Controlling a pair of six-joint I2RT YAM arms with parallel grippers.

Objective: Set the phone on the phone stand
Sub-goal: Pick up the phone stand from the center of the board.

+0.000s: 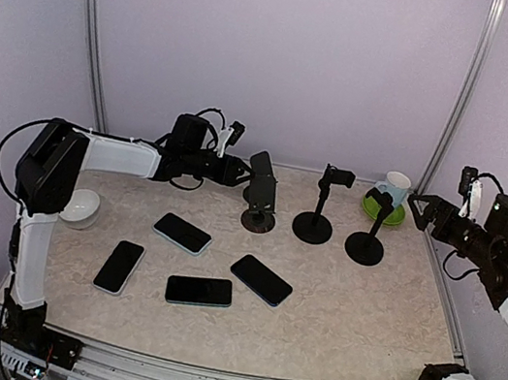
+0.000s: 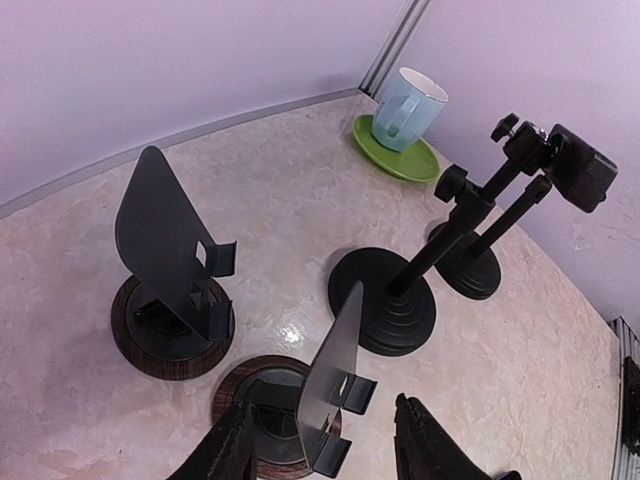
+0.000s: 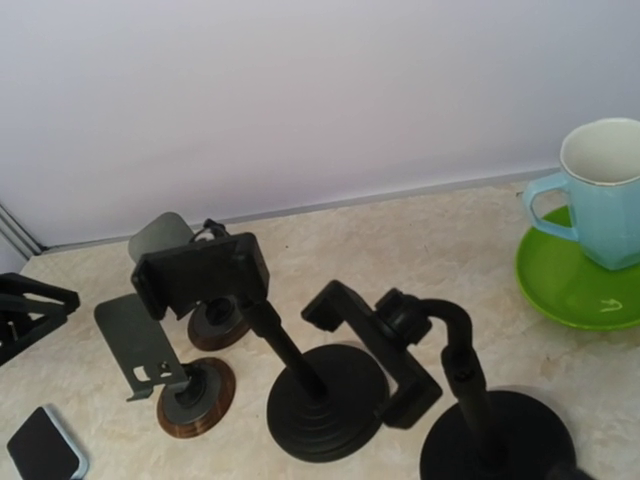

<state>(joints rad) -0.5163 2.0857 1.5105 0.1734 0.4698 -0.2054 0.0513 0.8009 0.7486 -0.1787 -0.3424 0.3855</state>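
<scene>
Four phones are seen lying flat, screens up, on the worktop [image 1: 361, 307], well apart from the stands at the back. They are the rear phone [image 1: 181, 232], the left phone [image 1: 119, 266], the front phone [image 1: 200, 291] and the right phone [image 1: 261, 280]. None is resting on a stand.

The left end effector [image 1: 231, 170] is held well above the back of the worktop. Its fingers [image 2: 228, 455] are parted to either side of the near plate stand [image 2: 335, 385], and no contact with it can be made out, so nothing is grasped. A second plate stand [image 2: 165, 250] is set just beside it, and two pole stands [image 2: 385, 300] [image 2: 470, 270] are placed further along. The right end effector [image 1: 424, 212] is spread wide and empty, near the cup [image 1: 395, 187].

Each phone is judged to be a thin, rigid slab, fairly light, with a smooth glass face that is likely to be slippery and easily cracked. Since it lies flush on the worktop, little edge is offered. A hold is best taken across the two long sides at mid-length, where the pale case rim should give more friction than the glass. A firm but not crushing squeeze is called for, as a thin slab can pivot between two pads. The plate stand looks light, so it could be pushed or tipped. The phone should therefore be lowered softly onto the small hooks at its foot.
</scene>
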